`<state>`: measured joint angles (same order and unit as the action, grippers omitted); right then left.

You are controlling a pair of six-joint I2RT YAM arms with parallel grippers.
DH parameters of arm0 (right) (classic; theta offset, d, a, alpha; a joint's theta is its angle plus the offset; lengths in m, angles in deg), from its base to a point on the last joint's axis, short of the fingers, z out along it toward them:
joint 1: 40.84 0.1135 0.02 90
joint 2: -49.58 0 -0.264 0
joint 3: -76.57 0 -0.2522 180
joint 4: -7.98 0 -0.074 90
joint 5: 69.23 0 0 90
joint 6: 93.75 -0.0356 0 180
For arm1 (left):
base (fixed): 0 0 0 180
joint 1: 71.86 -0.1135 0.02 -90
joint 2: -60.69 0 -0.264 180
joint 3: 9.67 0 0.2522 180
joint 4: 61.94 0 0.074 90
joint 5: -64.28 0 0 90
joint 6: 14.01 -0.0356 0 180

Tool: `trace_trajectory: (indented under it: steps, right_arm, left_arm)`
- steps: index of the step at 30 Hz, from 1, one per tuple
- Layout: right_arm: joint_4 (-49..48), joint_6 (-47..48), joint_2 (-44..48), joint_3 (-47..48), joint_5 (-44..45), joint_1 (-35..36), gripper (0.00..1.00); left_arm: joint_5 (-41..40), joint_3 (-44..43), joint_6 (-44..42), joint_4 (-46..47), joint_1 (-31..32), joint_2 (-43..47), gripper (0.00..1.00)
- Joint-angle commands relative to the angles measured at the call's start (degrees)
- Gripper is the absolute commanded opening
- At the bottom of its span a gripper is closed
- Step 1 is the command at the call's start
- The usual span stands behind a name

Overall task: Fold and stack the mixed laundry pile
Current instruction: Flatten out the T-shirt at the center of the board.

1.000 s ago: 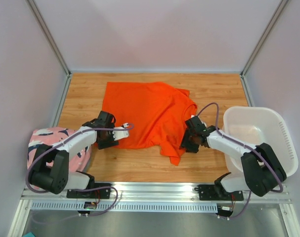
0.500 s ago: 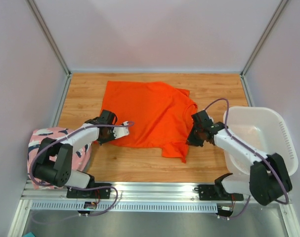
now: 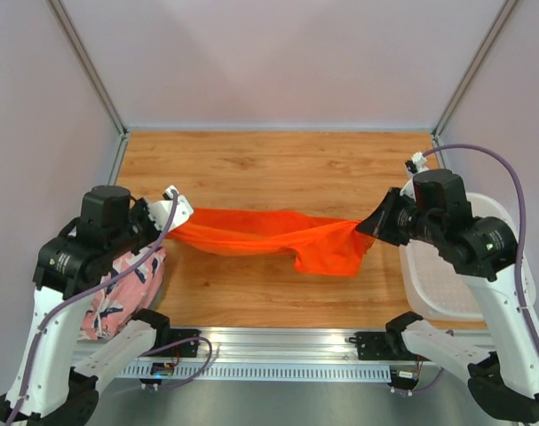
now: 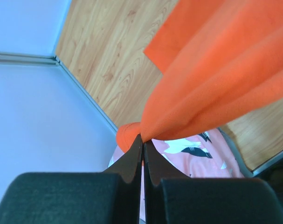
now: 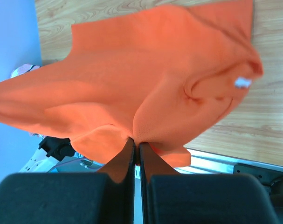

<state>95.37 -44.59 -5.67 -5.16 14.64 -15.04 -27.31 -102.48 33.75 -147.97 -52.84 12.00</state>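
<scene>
Orange shirt (image 3: 251, 238) sags soft and light between left fingers (image 4: 129, 163) and right fingers (image 5: 122, 161), both clamped on opposite edges; probably best gripped at corners.

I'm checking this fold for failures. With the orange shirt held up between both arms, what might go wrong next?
The left gripper and right gripper each pinch only a small bit of the orange T-shirt at their tips; it may slip free.
The shirt hangs bunched, sagging in the middle, so it may land creased on the table.
The left arm is over the pink patterned garment and might snag it.
</scene>
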Motion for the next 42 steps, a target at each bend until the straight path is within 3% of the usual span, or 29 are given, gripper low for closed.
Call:
trace_trajectory:
  steps: [1, 4, 7, 10, 11, 13, 14, 15, 17, 18, 19, 20, 24, 26, 31, 32, 40, 42]
  right_arm:
    - [13.5, 4.0, -4.6, 3.7, -3.0, 0.0, 0.00]
    - [4.8, 9.4, -12.1, 5.8, -1.7, -2.3, 0.00]
    - [-6.4, 13.0, -23.7, 13.3, -3.7, -9.2, 0.00]
    - [-11.7, 11.2, -40.2, 32.4, -7.7, -14.5, 0.00]
    - [-11.5, 9.7, -44.5, 48.7, -8.3, -15.1, 0.00]
    - [-12.4, 7.1, -56.6, 64.6, -10.8, -16.5, 0.00]
    - [-14.8, 1.3, -59.2, 69.9, -14.7, -17.3, 0.00]
    - [-18.1, -2.2, -60.8, 72.6, -16.6, -18.1, 0.00]
    - [-34.2, -9.6, -57.6, 66.3, -20.0, -21.3, 0.00]
    - [-39.9, -14.7, -55.3, 57.3, -19.7, -22.5, 0.00]
    - [-47.7, -16.1, -51.2, 54.7, -18.8, -23.9, 0.00]
    - [-48.9, -16.4, -50.2, 54.0, -16.7, -24.3, 0.00]
    - [-45.2, -14.1, -50.0, 60.2, -17.6, -25.4, 0.00]
    - [-44.3, -13.0, -47.1, 55.3, -18.7, -26.9, 0.00]
    - [-42.7, -8.0, -34.9, 28.6, -17.2, -26.9, 0.00]
    - [-40.3, -5.9, -30.9, 19.6, -15.3, -26.9, 0.00]
    - [-29.5, 1.6, -9.6, -20.7, -13.7, -26.7, 0.00]
    - [-27.0, 2.0, -3.5, -30.7, -14.0, -26.1, 0.00]
  left_arm:
    - [-1.7, -1.8, 3.9, -12.9, -0.2, -3.0, 0.00]
    - [-5.1, -0.1, 0.7, -1.8, -0.6, -7.2, 0.00]
    - [-6.6, -5.5, -0.8, 9.9, -3.8, -17.1, 0.00]
    - [-5.9, -24.6, 2.7, 12.5, -9.7, -32.8, 0.00]
    - [-6.3, -36.2, 5.3, 12.8, -11.3, -36.7, 0.00]
    - [-7.9, -47.3, 7.3, 13.9, -12.2, -46.3, 0.00]
    - [-8.6, -56.8, 8.7, 14.4, -12.4, -50.9, 0.00]
    - [-10.1, -60.5, 8.9, 15.8, -12.4, -52.5, 0.00]
    - [-10.5, -65.2, 8.9, 17.9, -12.4, -54.1, 0.00]
    - [-11.0, -64.6, 8.8, 21.4, -12.4, -53.4, 0.00]
    - [-11.0, -63.3, 8.7, 23.2, -12.4, -52.3, 0.00]
    - [-10.6, -59.8, 8.5, 24.9, -12.4, -49.5, 0.00]
    - [-7.2, -51.8, 8.1, 29.5, -12.4, -43.4, 0.00]
    - [-6.3, -47.4, 7.7, 29.2, -12.4, -40.7, 0.00]
    - [1.2, -30.1, 4.6, 30.2, -12.3, -32.0, 0.00]
    - [4.8, -23.1, 3.2, 29.9, -12.3, -28.7, 0.00]
    - [9.4, 12.4, 0.8, 21.9, -11.9, -15.8, 0.00]
    - [11.3, 17.3, -0.4, 18.0, -11.9, -11.4, 0.00]
